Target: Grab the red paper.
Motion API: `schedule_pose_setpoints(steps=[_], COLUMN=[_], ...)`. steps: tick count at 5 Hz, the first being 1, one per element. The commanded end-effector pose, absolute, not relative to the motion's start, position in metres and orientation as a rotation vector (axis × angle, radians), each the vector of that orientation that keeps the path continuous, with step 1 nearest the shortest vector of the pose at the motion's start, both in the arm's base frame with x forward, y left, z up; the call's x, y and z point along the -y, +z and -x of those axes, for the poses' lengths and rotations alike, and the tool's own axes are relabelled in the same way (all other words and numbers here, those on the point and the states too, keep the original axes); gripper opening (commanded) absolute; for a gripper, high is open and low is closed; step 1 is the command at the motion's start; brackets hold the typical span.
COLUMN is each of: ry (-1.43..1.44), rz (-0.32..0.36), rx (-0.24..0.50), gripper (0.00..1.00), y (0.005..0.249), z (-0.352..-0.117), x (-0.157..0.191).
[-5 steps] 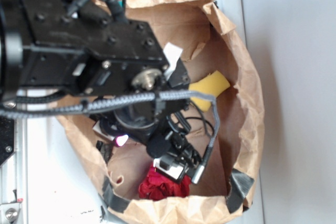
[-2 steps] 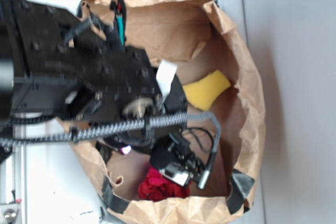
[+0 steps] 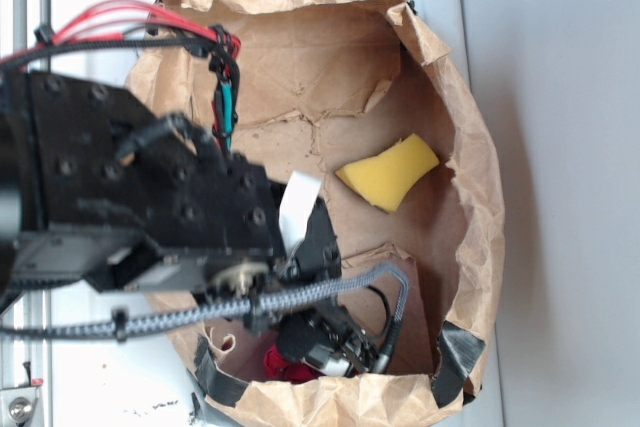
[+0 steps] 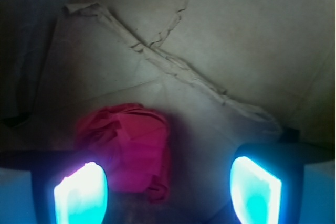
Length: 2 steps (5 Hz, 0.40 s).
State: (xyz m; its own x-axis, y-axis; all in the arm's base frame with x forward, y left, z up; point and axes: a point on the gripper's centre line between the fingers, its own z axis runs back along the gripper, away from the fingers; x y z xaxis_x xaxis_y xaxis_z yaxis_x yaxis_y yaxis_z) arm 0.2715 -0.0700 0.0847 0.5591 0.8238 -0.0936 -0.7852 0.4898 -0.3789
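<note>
In the wrist view the claw [image 4: 168, 187] fills the lower edge, its two glowing pads [image 4: 81, 192] set wide apart with nothing between them yet. That open stance fits an approach: the red paper [image 4: 126, 148] lies in the lower centre-left of the frame, just above and slightly inside the left-hand pad, so the opening seems a little off to the right of the ball. I judge a small shift toward the left of the frame would centre it before closing. Whether the pad touches the paper cannot be told. Beyond the ball runs the creased brown floor of the paper bag [image 4: 220, 51], torn folds crossing diagonally toward the upper left.

The exterior view gives what the wrist camera cannot: the whole bag, rim rolled open on the white bench [image 3: 560, 147], with the black arm [image 3: 150, 217] reaching in from the left and down to the lower centre. There the red paper [image 3: 276, 361] shows only as a sliver under the claw [image 3: 330, 347], near the bag's bottom wall. Farther up, right of centre, the yellow sponge [image 3: 390, 173] lies well apart, absent from the wrist view.
</note>
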Motion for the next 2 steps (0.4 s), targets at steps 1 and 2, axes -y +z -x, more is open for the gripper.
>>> schedule_pose_setpoints(steps=[1,2], ry=[1.012,1.029], rz=[0.438,0.428], rx=[0.133,0.163], gripper=[1.00,1.00], y=[0.088,0.083], z=[-0.287,-0.297], x=[0.077,0.084])
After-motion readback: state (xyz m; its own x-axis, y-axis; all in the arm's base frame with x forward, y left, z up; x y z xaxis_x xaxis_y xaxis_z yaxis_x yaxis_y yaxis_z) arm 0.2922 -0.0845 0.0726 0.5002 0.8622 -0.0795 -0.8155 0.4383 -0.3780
